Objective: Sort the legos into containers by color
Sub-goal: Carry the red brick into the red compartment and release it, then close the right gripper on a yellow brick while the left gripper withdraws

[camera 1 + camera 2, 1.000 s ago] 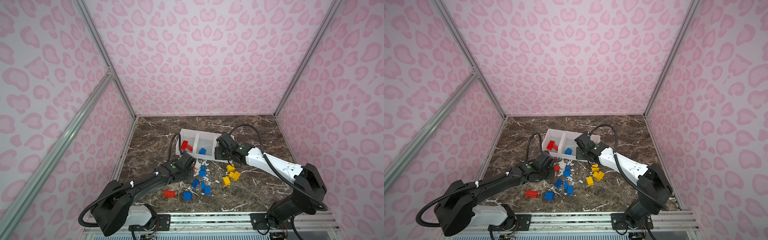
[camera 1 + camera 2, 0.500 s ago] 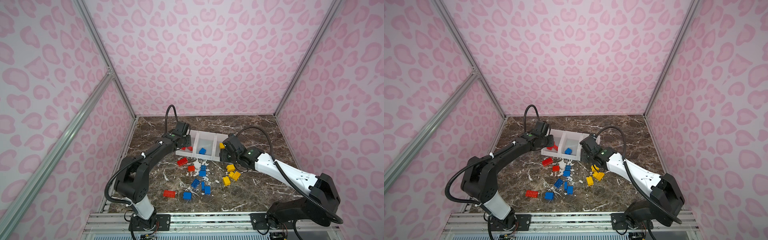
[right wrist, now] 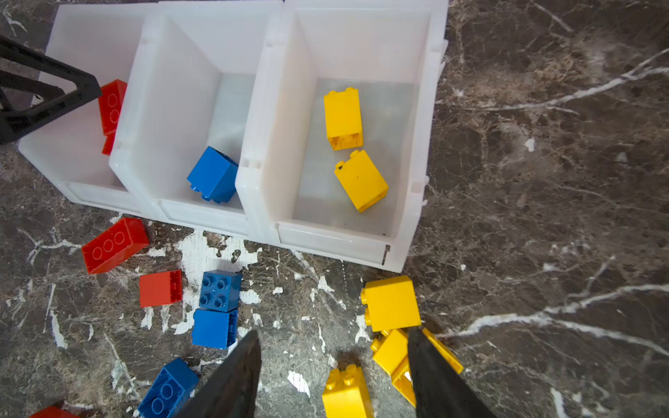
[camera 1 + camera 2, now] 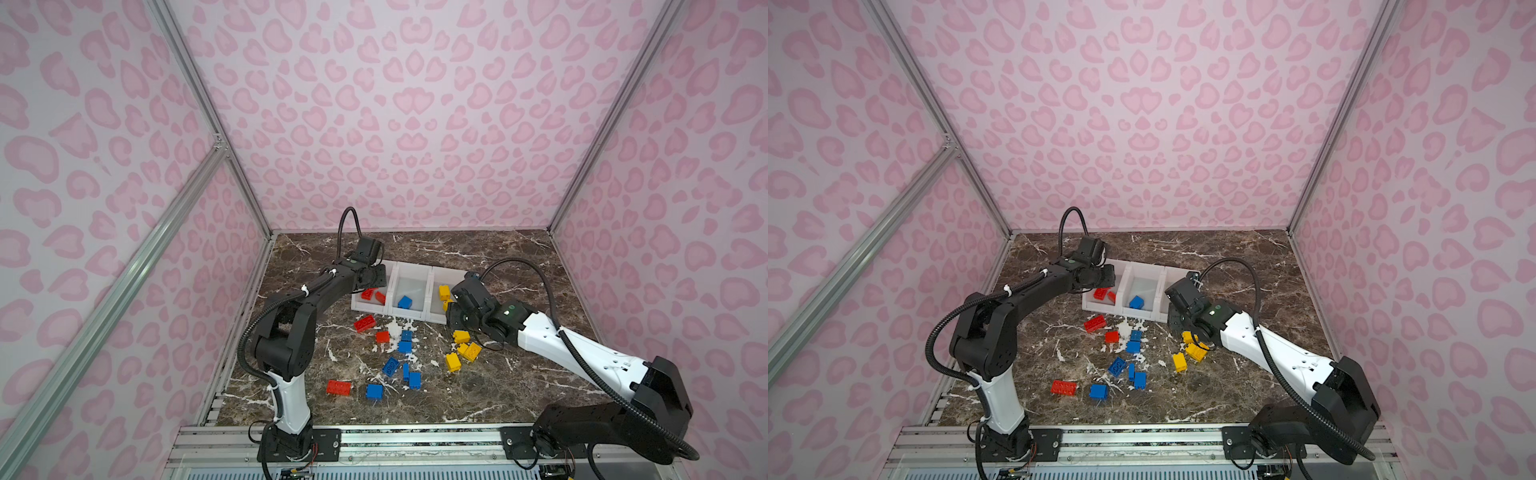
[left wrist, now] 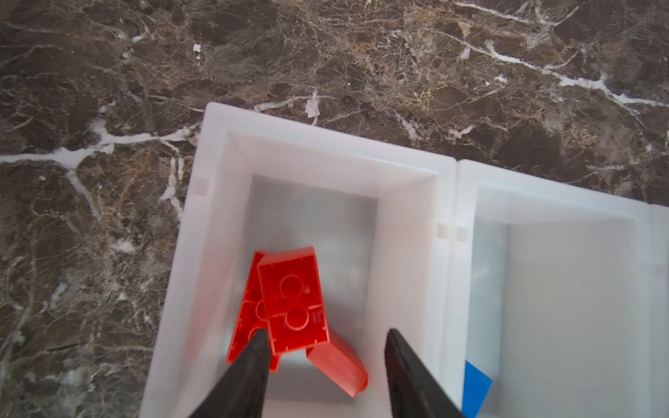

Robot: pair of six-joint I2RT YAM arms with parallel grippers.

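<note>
Our claws stand parted: left claw (image 5: 325, 331) over red plastic bricks (image 5: 293, 300) in a white plastic bin (image 5: 325, 152); right claw (image 3: 333, 332) should next grasp a yellow brick (image 3: 391, 302).

You have three white containers (image 3: 202, 217) joined in a row. Of the red legos (image 4: 365, 323), you can count three loose on the tabletop (image 4: 478, 399) and what look like three more inside a container, though they overlap, so that count is uncertain. Of the blue legos (image 4: 374, 392), six lie loose and one is binned. Of the yellow legos (image 4: 453, 362), four lie loose and two are binned.
</note>
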